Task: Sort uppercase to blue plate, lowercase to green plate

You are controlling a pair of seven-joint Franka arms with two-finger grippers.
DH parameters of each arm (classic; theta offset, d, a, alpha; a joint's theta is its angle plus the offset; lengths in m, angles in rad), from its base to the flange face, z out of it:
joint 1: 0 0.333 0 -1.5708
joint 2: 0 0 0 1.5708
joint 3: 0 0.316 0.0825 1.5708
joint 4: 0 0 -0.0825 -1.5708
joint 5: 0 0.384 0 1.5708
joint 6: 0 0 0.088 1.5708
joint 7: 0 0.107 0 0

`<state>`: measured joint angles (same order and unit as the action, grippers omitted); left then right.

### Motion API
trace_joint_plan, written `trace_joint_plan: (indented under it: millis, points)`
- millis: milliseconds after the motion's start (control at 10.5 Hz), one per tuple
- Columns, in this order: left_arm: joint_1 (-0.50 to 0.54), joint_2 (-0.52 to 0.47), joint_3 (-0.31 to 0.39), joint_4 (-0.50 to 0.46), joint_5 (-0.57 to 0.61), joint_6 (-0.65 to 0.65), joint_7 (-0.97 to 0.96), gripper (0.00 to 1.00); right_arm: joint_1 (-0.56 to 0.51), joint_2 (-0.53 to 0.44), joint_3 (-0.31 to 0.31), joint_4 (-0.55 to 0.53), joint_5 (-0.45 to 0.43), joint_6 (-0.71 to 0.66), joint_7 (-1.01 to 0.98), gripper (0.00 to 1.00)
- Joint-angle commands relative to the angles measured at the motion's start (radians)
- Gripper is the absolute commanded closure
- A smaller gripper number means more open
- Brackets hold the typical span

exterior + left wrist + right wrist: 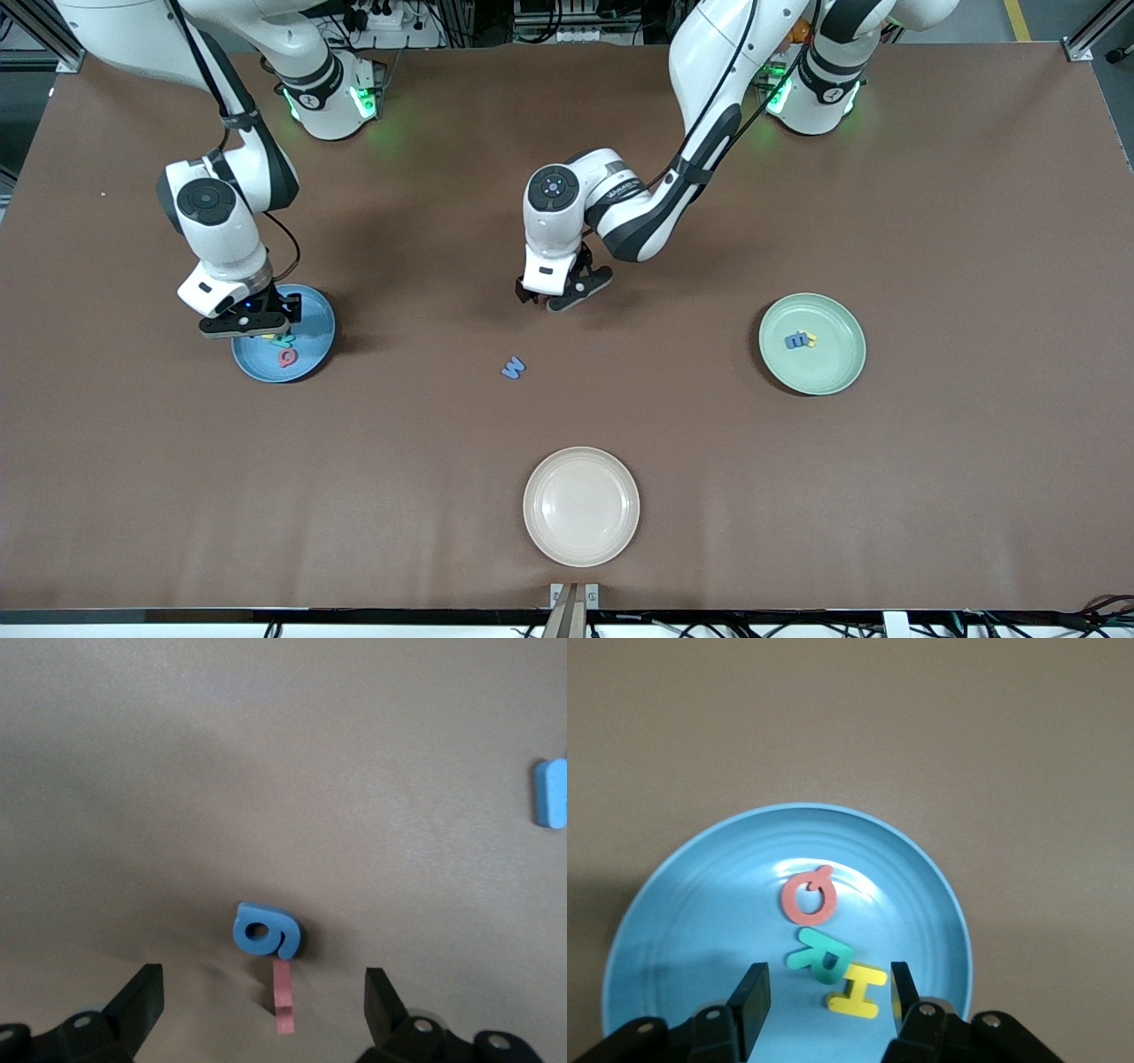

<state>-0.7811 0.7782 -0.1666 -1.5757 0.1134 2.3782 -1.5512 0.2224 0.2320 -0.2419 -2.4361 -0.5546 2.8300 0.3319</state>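
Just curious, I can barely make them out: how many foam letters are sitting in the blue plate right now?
3 in the blue plate: pinkish-red Q near its middle, teal-green R touching it, and yellow H beside R, between the right gripper's open jaws. Others could be hidden beneath that gripper.

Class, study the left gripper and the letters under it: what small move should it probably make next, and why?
Probably lower the open left gripper and close on the blue g. The g lies on the bare table with a small red letter touching it, both between the spread fingers, and lowercase belongs on the green plate.
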Motion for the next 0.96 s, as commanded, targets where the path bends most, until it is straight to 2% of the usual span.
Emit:
trace_joint_plan:
  millis: [0, 96, 191, 383, 478, 574, 861]
  points:
    - [-0.012, 0.027, 0.007, 0.023, -0.004, 0.013, -0.020, 0.00, 0.018, -0.023, 0.019, -0.015, 0.045, -0.001, 0.015, 0.39]
    - [-0.017, 0.035, 0.007, 0.028, -0.004, 0.021, -0.024, 0.00, 0.020, -0.023, 0.021, -0.014, 0.051, -0.003, 0.019, 0.41]
    - [-0.020, 0.047, 0.007, 0.034, -0.004, 0.024, -0.030, 0.00, 0.029, -0.022, 0.027, -0.012, 0.108, -0.003, 0.019, 0.41]
    - [-0.027, 0.056, 0.009, 0.042, -0.005, 0.024, -0.039, 0.00, 0.032, -0.022, 0.091, -0.002, 0.244, -0.009, 0.018, 0.42]
    - [-0.032, 0.055, 0.007, 0.042, -0.006, 0.024, -0.039, 0.47, 0.032, -0.022, 0.111, 0.011, 0.274, -0.026, 0.018, 0.42]
    - [-0.032, 0.055, 0.007, 0.042, -0.006, 0.024, -0.040, 0.99, 0.034, -0.022, 0.118, 0.021, 0.291, -0.053, 0.016, 0.46]
    - [-0.032, 0.050, 0.007, 0.042, -0.006, 0.024, -0.039, 1.00, 0.034, -0.022, 0.119, 0.032, 0.294, -0.069, 0.016, 0.54]
